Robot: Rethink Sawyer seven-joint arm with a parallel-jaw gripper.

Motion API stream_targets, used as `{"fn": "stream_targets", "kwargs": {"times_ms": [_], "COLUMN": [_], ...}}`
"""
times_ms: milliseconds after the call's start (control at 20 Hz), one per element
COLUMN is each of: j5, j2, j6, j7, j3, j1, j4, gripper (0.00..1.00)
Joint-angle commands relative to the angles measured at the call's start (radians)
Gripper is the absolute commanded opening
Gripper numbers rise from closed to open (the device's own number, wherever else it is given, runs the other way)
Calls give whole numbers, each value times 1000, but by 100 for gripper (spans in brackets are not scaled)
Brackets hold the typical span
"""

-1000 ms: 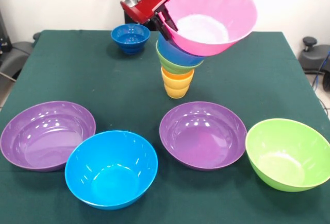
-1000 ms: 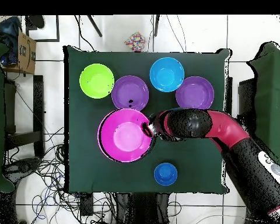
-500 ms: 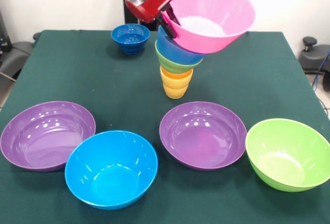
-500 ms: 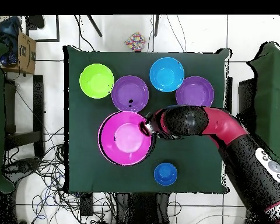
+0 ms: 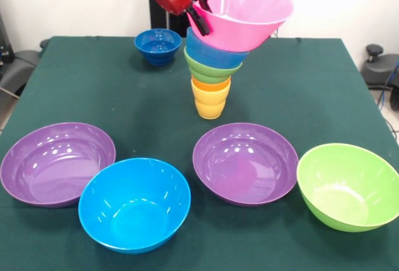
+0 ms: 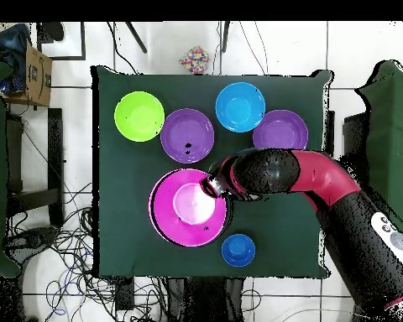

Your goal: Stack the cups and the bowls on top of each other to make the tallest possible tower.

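Since a second ago the large pink plastic bowl (image 5: 244, 8) has shifted over the tower (image 5: 212, 78) of nested orange and yellow cups, small green and light blue bowls, tilted on its top. The gripper (image 5: 199, 17) jaws pinch its rim. The small dark blue bowl (image 5: 158, 45) stands behind the tower on the bench (image 5: 93, 96).

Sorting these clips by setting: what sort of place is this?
Probably a robotics lab: a cloth-covered table on a tiled floor, loose cables around it, and a cardboard box beside.

tower (image 5: 212, 78) mid-table, open cloth (image 5: 93, 90) around
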Motion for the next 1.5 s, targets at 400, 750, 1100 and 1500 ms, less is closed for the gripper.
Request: {"fn": "stream_targets", "kwargs": {"times_ms": [400,750,1100,1500], "j5": [22,32,-2,-32], "j2": [-71,-85,-22,28], "j6": [120,128,55,11], "j7": [-14,-13,-18,-30], "j3": [-1,-4,-24,-33], "j1": [30,38,45,47], "j4": [-29,-48,-60,-78], "gripper": [0,0,0,0]}}
